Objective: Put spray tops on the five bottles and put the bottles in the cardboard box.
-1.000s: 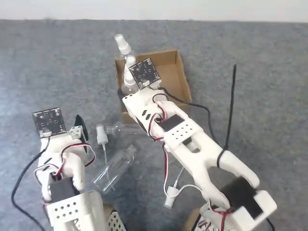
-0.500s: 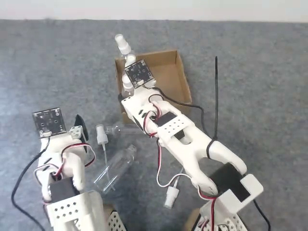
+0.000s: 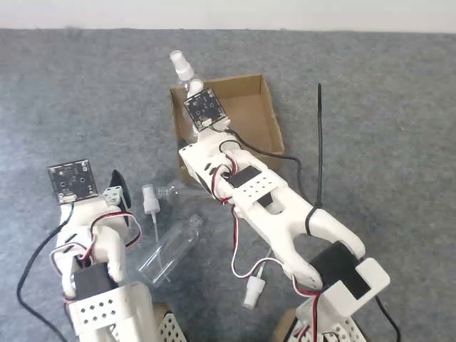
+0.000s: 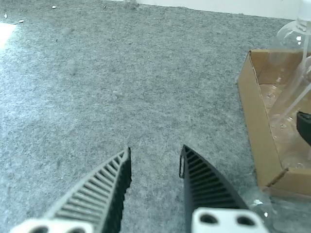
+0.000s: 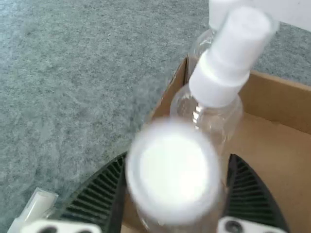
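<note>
The right hand (image 5: pixel 176 194) is letting go of a bottle (image 5: pixel 170 160), spray top on, between its fingers at the corner of the box (image 5: pixel 272 102). A second bottle (image 5: pixel 214 107) sits just beyond, inside the box. The left hand (image 4: pixel 155 170) is open over grey tabletop (image 4: pixel 121 73), with the box ahead and off to one side.

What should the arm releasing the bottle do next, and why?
Probably let go fully and move away. The right gripper is letting go of a capped bottle in the cardboard box, beside another capped bottle already inside, so it looks set down.
</note>
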